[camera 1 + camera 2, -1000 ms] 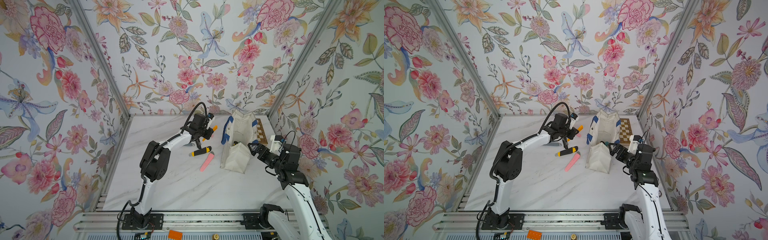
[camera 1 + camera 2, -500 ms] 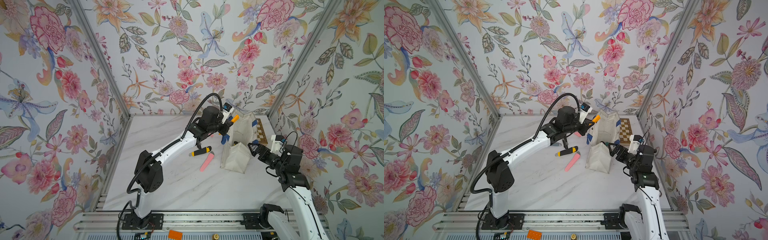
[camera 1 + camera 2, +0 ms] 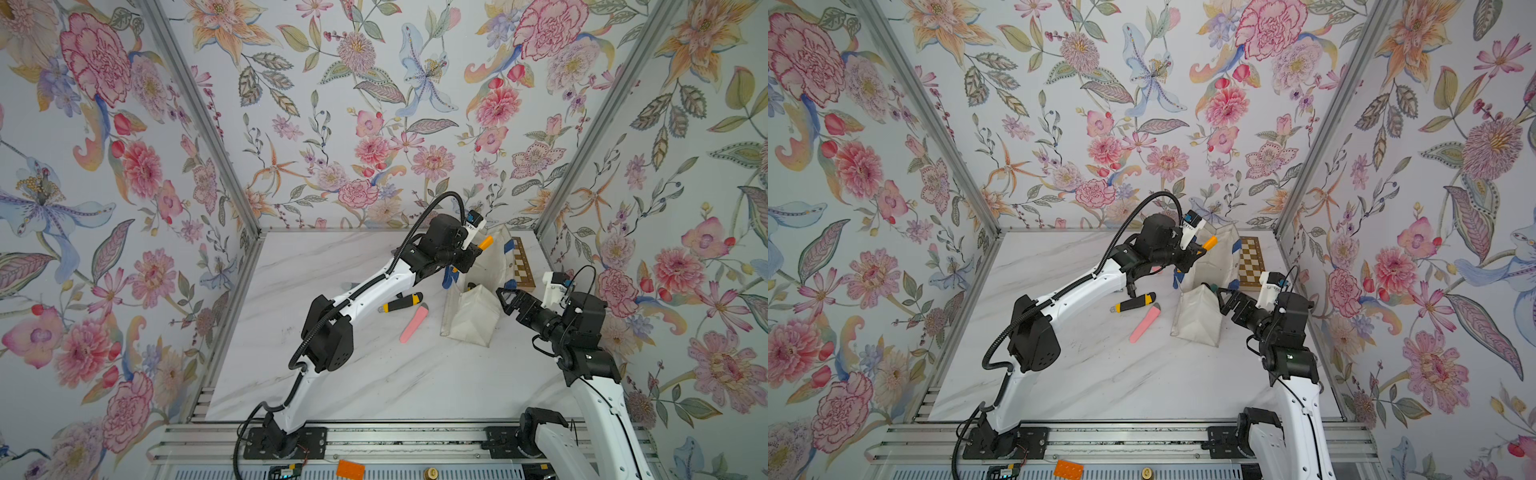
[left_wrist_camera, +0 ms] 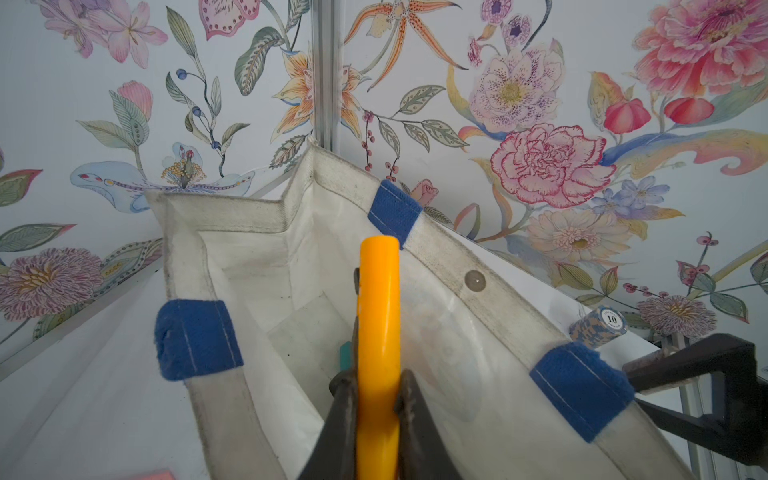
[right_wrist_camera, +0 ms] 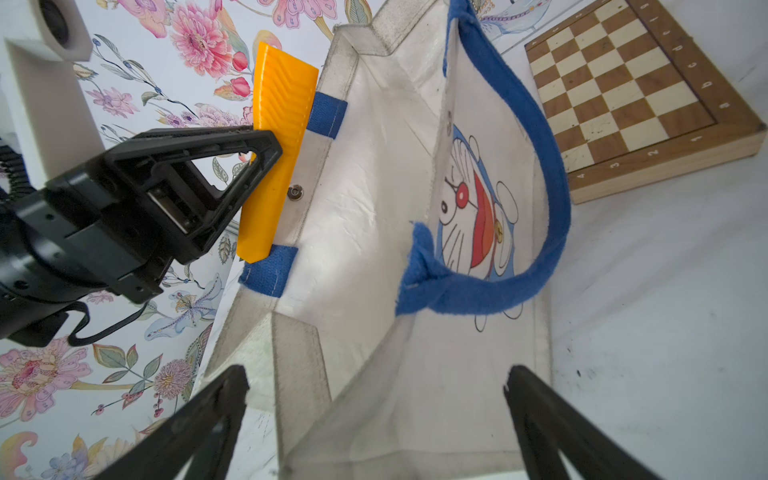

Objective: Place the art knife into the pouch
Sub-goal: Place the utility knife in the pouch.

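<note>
Clamping the orange art knife [image 4: 379,299], your left gripper [image 4: 378,386] hovers at the pouch [image 4: 257,216] mouth, with the rim just below it. If you release here, the knife should drop into the pouch. Your right gripper [image 5: 376,374] stands with its jaws apart, empty.

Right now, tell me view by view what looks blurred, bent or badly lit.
In both top views: even light, faint shadows, wall posts splayed by the wide lens. Left wrist view: the left tool, shut on the orange knife, looks soft; the bag rim sharper. Right wrist view: the open right tool blurs up close; the chessboard is crisp.
</note>
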